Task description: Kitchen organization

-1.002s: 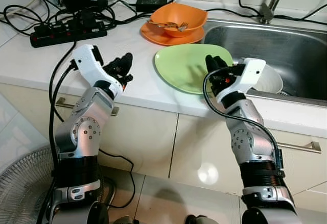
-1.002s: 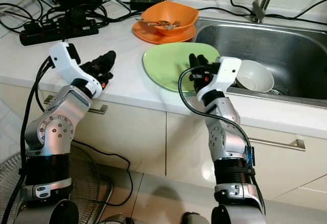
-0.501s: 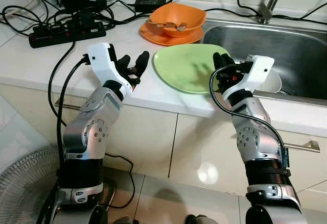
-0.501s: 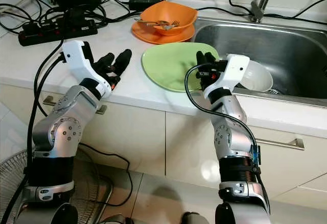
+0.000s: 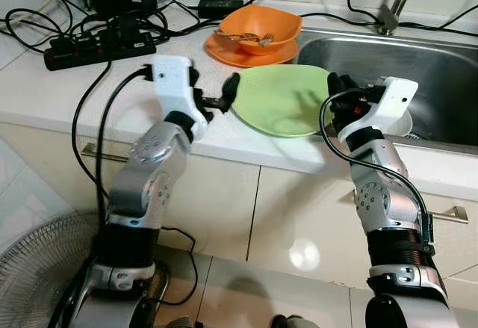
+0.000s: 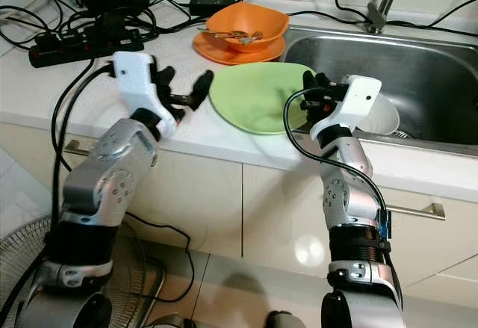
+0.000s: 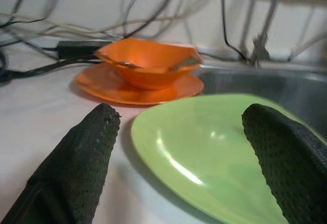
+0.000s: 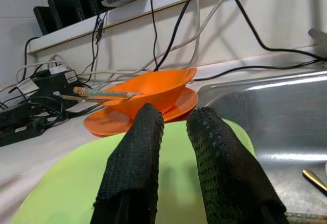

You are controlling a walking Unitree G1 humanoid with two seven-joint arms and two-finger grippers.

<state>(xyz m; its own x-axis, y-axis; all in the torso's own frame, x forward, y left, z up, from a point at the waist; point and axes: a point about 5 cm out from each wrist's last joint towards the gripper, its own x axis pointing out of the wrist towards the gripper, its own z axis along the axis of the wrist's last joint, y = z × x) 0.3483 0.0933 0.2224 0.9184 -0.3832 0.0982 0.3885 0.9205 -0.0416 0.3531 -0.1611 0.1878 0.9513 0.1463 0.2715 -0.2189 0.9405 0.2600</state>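
My left gripper (image 5: 216, 98) sits low over the counter (image 5: 60, 89) at the near-left edge of the green plate (image 5: 280, 100), its fingers (image 7: 76, 163) spread wide, one on the counter side of the rim and one over the plate; neither touches it that I can see. My right gripper (image 5: 340, 93) is at the plate's right side, next to the sink (image 5: 418, 66), with its two fingers (image 8: 135, 168) close together and a narrow gap between them, holding nothing, hovering just above the plate.

The plate lies flat near the counter's front edge, just left of the sink. To the plate's right, inside the sink, a white bowl (image 6: 388, 115) rests partly hidden behind my right wrist.

Beyond the plate stands an orange bowl (image 5: 261, 28) on an orange plate (image 5: 231, 53), with cutlery (image 5: 250, 38) lying across the bowl. They are close behind the green plate but apart from it.

Farther left of the green plate, at the back of the counter, a black power strip (image 5: 97, 48) lies among tangled black cables (image 5: 30, 22). The faucet (image 5: 392, 10) rises behind the sink.
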